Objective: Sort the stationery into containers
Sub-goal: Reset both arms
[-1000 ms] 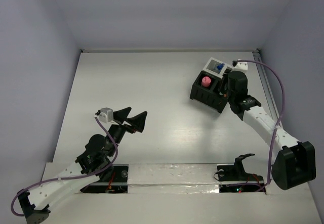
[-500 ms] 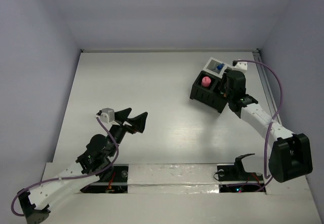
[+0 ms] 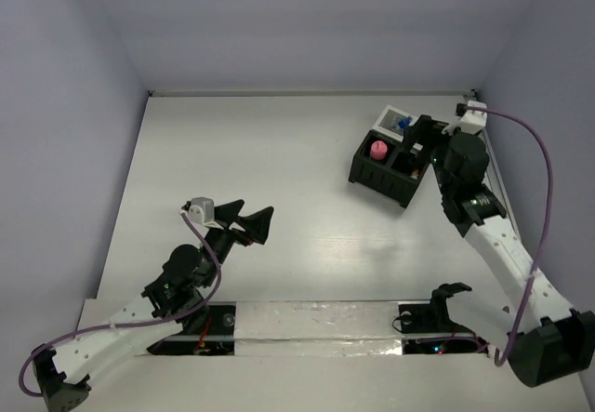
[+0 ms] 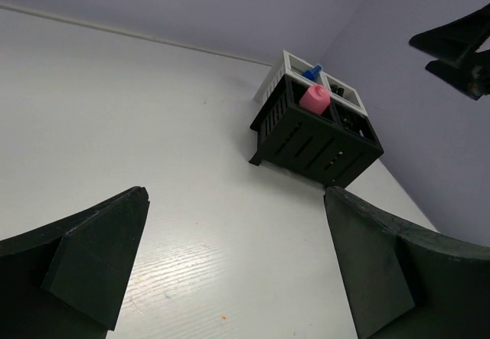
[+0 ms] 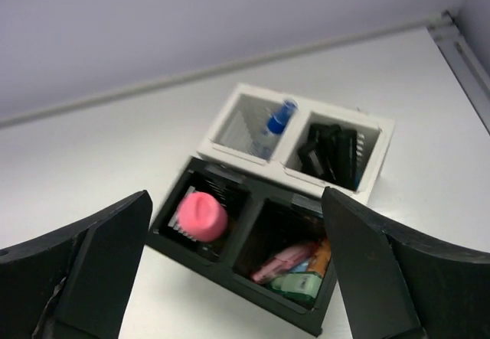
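- Markers lie in one compartment of black box at far right of table; pink round-topped piece in the next.
- Blue-capped bottle leans in white box, touching black box in front.
- Right gripper hovers over boxes, jaws wide, empty.
- Left gripper well apart, jaws wide, empty.
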Action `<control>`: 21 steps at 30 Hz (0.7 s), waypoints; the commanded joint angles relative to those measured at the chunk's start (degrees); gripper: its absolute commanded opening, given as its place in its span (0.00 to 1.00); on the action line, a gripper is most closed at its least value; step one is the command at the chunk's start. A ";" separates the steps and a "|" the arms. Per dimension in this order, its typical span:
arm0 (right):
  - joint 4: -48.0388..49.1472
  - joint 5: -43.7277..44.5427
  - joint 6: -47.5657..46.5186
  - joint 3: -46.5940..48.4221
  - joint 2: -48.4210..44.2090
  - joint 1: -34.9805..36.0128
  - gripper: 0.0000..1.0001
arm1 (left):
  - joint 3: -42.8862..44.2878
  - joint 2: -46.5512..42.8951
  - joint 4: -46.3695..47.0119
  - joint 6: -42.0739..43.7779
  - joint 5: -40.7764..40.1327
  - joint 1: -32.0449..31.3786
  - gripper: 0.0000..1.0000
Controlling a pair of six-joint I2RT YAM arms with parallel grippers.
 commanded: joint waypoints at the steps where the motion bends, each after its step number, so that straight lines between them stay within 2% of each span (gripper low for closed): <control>1: -2.94 -4.32 2.30 3.00 -6.89 -0.33 0.94 | 2.67 0.20 1.27 -1.93 -0.16 -0.18 0.99; 2: -3.39 -5.29 3.70 3.00 -10.74 -0.33 0.86 | 3.21 0.29 0.48 -2.46 -0.07 -0.18 0.99; 3: -3.66 -7.39 3.97 2.83 -12.69 -0.33 0.85 | 3.82 0.38 -0.22 -2.99 0.01 -0.18 0.99; 4: -4.35 -8.45 4.15 2.82 -14.62 -0.33 1.00 | 5.83 0.47 -1.10 -4.74 -0.16 -0.18 0.99; 9: -7.35 -12.76 6.17 3.88 -26.13 -0.33 1.00 | 14.36 2.31 -9.36 -9.32 -1.48 -0.18 0.99; 13: -6.47 -11.45 6.97 1.77 -37.90 -0.33 1.00 | 22.62 2.66 -14.63 -9.06 -0.95 -0.18 0.99; 16: -7.87 -9.96 7.14 0.72 -40.91 -0.33 1.00 | 29.03 2.23 -17.54 -6.08 -1.04 -0.18 0.99; 21: -10.77 -9.61 7.67 -3.15 -40.57 -0.33 1.00 | 32.57 1.26 -22.71 -2.74 -2.97 -0.18 0.99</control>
